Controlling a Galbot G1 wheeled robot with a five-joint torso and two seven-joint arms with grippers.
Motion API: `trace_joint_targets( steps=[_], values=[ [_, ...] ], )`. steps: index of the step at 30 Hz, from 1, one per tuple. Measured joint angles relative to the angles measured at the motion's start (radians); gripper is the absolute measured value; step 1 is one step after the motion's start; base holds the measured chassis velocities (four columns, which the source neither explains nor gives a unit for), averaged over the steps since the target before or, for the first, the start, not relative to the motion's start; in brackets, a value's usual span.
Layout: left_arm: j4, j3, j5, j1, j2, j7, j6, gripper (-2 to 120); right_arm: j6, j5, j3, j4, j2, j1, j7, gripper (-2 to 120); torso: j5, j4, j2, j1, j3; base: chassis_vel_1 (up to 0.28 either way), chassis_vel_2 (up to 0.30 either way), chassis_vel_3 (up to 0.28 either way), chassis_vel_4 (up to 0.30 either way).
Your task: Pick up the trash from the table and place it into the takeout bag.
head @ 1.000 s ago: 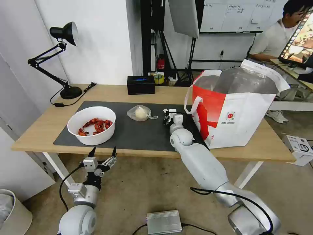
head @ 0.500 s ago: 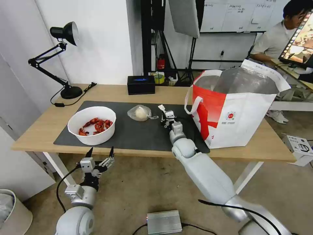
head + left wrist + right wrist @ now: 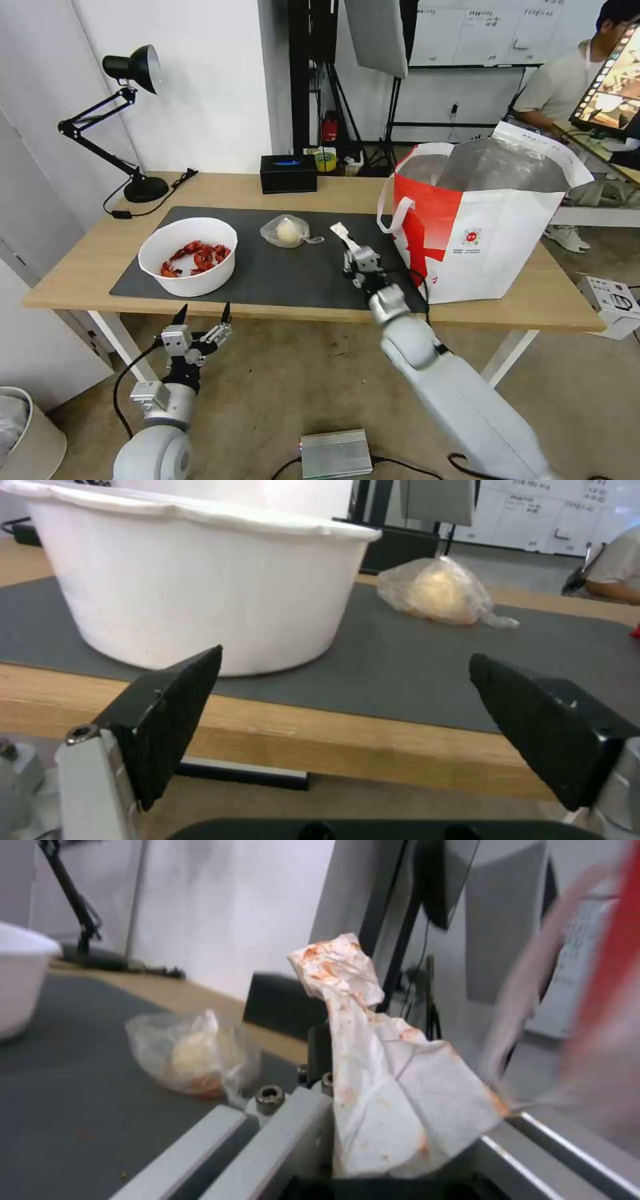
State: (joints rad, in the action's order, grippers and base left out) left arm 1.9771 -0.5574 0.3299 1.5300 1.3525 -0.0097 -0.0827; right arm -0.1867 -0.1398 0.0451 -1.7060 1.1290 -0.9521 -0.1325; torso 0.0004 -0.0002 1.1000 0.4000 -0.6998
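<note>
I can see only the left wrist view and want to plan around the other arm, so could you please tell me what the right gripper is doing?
Observer: The right gripper is shut on a crumpled white napkin with orange-red stains, held above the dark grey mat.
Operator: Thank you. Where is it relative to the takeout bag?
Observer: It is just beside the red side panel of the takeout bag, outside the bag.
Operator: Is there anything in the white bowl?
Observer: Yes, red shells lie inside the white bowl.
</note>
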Motion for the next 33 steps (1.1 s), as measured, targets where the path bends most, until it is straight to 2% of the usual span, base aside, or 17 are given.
trace_joint_targets(
  steps=[3,4,7,12,15,19,25,29,30,32,33],
  values=[
    [-0.004,0.009,-0.006,-0.001,-0.004,0.000,0.000,100,-0.059,0.002,0.101,-0.083,-0.035,-0.084,0.042,0,-0.0002,0.0000,0.000,0.000,0.000,0.000,0.000,0.000,0.000],
    [-0.004,0.009,-0.006,-0.001,-0.004,0.000,0.000,100,-0.059,0.002,0.101,-0.083,-0.035,-0.084,0.042,0,-0.0002,0.0000,0.000,0.000,0.000,0.000,0.000,0.000,0.000],
    [-0.006,0.019,-0.015,-0.006,-0.011,0.000,0.000,100,-0.089,-0.027,0.193,-0.145,-0.074,-0.119,0.072,0,-0.0001,0.0001,0.000,0.000,0.000,0.000,0.000,0.000,0.000],
    [-0.006,0.025,-0.019,-0.008,-0.010,0.000,0.001,100,-0.099,-0.104,0.292,-0.206,-0.117,-0.138,0.104,0,-0.0002,0.0000,0.000,0.000,0.000,0.000,0.000,0.000,0.000],
    [-0.005,0.031,-0.024,-0.008,-0.009,0.001,0.001,100,-0.110,-0.179,0.395,-0.245,-0.156,-0.129,0.110,0,-0.0002,0.0000,0.000,0.000,0.000,0.000,0.000,0.000,0.000],
    [-0.004,0.038,-0.028,-0.011,-0.008,0.001,0.002,100,-0.096,-0.243,0.437,-0.261,-0.178,-0.106,0.090,0,-0.0002,0.0001,0.000,0.000,0.000,0.000,0.000,0.000,0.000],
    [-0.004,0.052,-0.044,-0.011,-0.005,0.002,0.003,100,0.005,-0.314,0.469,-0.274,-0.225,-0.045,0.015,0,0.0000,0.0002,0.000,0.000,0.000,0.000,0.000,0.000,0.000],
    [-0.004,0.061,-0.060,-0.003,-0.002,0.004,0.001,100,0.176,-0.436,0.464,-0.307,-0.282,0.021,-0.070,0,-0.0003,0.0002,0.000,0.000,0.000,0.000,0.000,0.000,0.000],
    [-0.004,0.061,-0.060,-0.003,-0.002,0.004,0.001,100,0.176,-0.436,0.464,-0.307,-0.282,0.021,-0.070,0,-0.0003,0.0002,0.000,0.000,0.000,0.000,0.000,0.000,0.000],
    [0.004,0.060,-0.061,0.000,0.003,0.007,0.000,100,0.278,-0.528,0.449,-0.311,-0.324,0.061,-0.115,0,-0.0003,0.0002,0.000,0.000,0.000,0.000,0.000,0.000,0.000],
    [0.004,0.060,-0.061,0.000,0.003,0.007,0.000,100,0.278,-0.528,0.449,-0.311,-0.324,0.061,-0.115,0,-0.0003,0.0002,0.000,0.000,0.000,0.000,0.000,0.000,0.000]
  ],
)
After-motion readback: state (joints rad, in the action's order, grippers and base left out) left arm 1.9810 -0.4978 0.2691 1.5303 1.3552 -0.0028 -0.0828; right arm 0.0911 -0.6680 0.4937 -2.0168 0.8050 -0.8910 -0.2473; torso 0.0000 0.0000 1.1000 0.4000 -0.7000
